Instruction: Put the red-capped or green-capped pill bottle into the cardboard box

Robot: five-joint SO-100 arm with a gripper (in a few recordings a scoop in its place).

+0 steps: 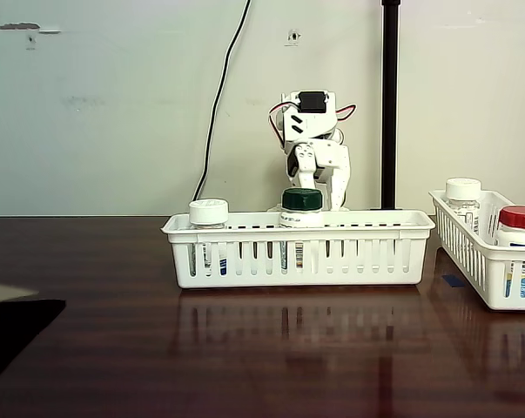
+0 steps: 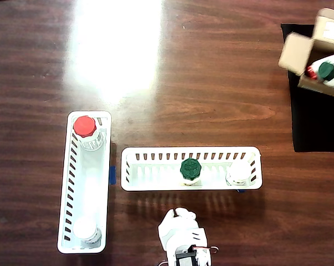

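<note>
A green-capped pill bottle [image 2: 190,169] [image 1: 302,200] stands upright in the middle of the long white basket [image 2: 155,185] [image 1: 245,261]. A red-capped pill bottle [image 2: 85,127] [image 1: 521,222] stands in a second white basket [image 2: 64,194] [image 1: 471,252]. The cardboard box [image 2: 295,52] sits at the overhead view's top right with flaps open; another green-capped bottle [image 2: 326,71] and a bit of red cap lie in it. My gripper [image 2: 179,215] [image 1: 305,170] hangs folded just behind the long basket, near the green cap, with no gap showing between its fingers and nothing held.
White-capped bottles stand in the long basket [image 2: 239,172] [image 1: 208,213] and in the second basket [image 2: 85,228] [image 1: 463,192]. A black mat [image 2: 316,122] lies under the box. A black pole [image 1: 389,104] rises behind the arm.
</note>
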